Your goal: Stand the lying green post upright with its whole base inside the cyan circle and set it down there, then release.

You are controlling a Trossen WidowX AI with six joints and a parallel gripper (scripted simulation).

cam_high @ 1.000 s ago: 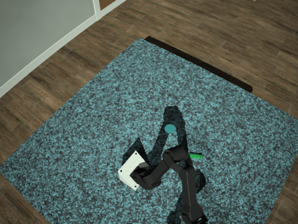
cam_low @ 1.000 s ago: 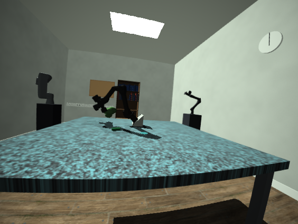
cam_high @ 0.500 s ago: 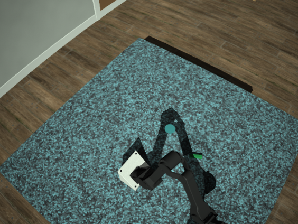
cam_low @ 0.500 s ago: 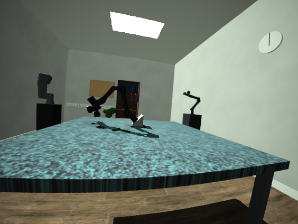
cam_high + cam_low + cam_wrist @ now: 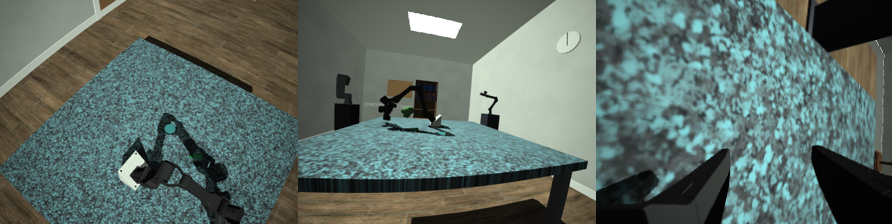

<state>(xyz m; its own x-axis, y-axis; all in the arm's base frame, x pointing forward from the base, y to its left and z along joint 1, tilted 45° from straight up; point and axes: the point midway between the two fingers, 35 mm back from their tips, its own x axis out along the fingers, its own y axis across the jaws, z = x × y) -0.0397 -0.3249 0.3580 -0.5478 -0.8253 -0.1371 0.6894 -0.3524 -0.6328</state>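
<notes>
The green post [image 5: 196, 156] lies flat on the speckled teal table, in the arm's shadow; it also shows in the exterior view [image 5: 413, 129]. The cyan circle [image 5: 169, 128] is a small flat disc on the table, up and to the left of the post and apart from it [image 5: 442, 134]. My gripper [image 5: 386, 116] hangs in the air above the table, beyond the post's side away from the circle, and sits at the bottom edge of the top view [image 5: 232, 213]. In the wrist view the fingers stand partly open with only table between them. The post is not in the wrist view.
The arm's white wedge base [image 5: 131, 169] [image 5: 436, 121] stands on the table left of the post. A dark mat [image 5: 198, 63] lies on the floor past the far table edge. Other arms on black pedestals [image 5: 490, 105] [image 5: 344, 91] stand off the table.
</notes>
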